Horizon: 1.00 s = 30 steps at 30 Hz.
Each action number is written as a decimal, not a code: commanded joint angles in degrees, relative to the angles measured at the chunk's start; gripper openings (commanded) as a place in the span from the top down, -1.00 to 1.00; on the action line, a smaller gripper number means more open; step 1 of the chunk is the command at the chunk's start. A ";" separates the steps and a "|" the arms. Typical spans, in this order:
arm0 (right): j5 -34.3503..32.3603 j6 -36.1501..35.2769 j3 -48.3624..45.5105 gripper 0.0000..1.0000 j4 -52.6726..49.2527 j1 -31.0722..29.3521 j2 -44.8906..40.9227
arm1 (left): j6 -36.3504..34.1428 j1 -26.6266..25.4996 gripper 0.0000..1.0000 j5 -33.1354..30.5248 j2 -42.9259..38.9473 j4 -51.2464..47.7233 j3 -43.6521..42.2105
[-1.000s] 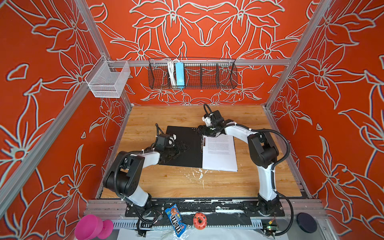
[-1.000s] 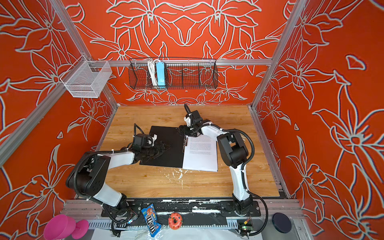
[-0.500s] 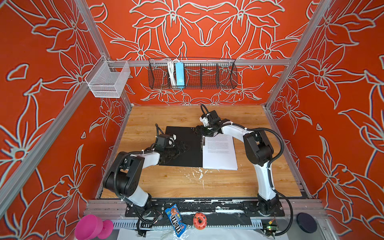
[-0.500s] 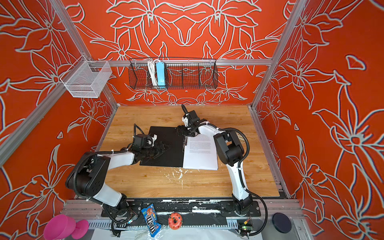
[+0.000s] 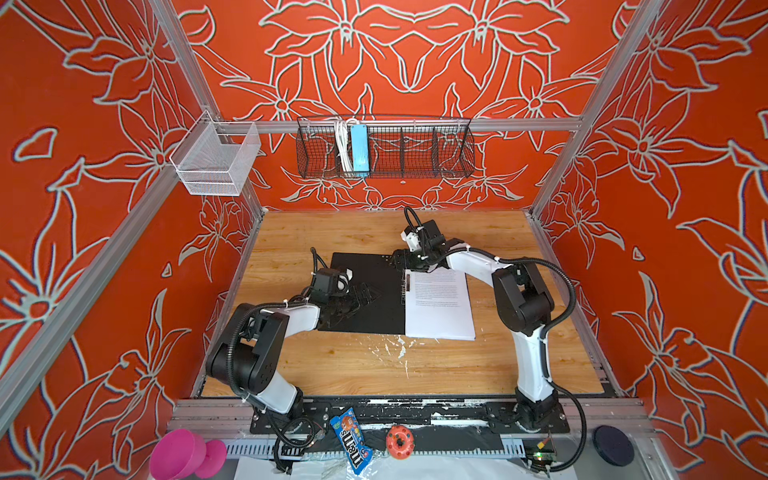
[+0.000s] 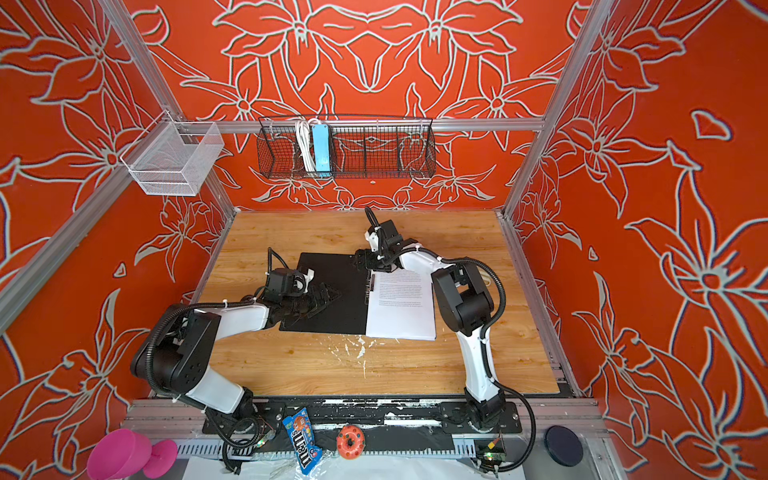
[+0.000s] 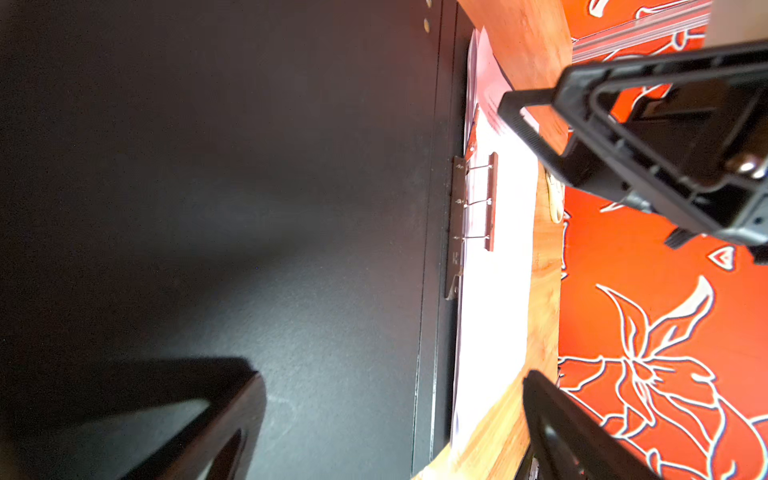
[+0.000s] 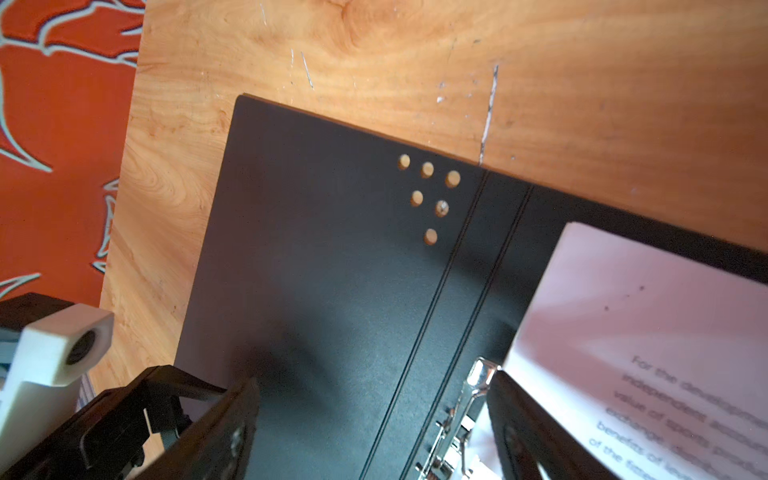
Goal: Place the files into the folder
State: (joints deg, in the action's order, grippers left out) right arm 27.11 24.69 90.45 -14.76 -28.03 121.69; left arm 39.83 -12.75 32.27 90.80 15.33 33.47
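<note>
Files (image 5: 438, 303) lie as a white stack on the right half of the folder (image 5: 370, 270), which is spread open, black side up, in the middle of the tabletop (image 5: 374, 365). Both grippers stand with jaws apart and hold nothing. The left gripper (image 5: 357, 297) is low over the bare left flap, and the right gripper (image 5: 405, 261) straddles the far end of the spine. Watch the right one: in its wrist view a finger (image 8: 532, 436) sits just beside the metal clip (image 8: 465, 399), and a snag there could drag the folder and skew the stack. The flap lies flat, so your left gripper may push the whole folder along instead of lifting the flap. The sheets look loose, and their near edge seems to run slightly past the cover, so closing could crease them or leave them sticking out. You cannot tell whether the clip's bar pins the paper, how many sheets there are, or whether the left fingertips touch the flap, black on black. The folder's outer face is turned down and hidden.
</note>
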 commanded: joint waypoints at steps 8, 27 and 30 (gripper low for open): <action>-1.18 -1.57 4.79 -0.74 -2.26 0.61 3.73 | 0.15 0.01 -0.95 -6.34 3.39 -18.59 -5.44; 4.79 -1.41 7.18 -0.71 -3.02 0.70 8.15 | -0.11 0.01 -0.95 -6.52 3.37 -19.08 -4.91; 5.45 -1.31 7.11 -0.70 -3.03 0.70 7.84 | -0.16 0.06 -0.95 -6.51 3.50 -18.96 -4.98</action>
State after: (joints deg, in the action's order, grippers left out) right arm 30.44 24.12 96.01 -17.15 -27.51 128.38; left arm 39.42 -12.75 32.03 89.69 14.48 32.97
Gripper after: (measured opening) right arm 0.853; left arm 0.976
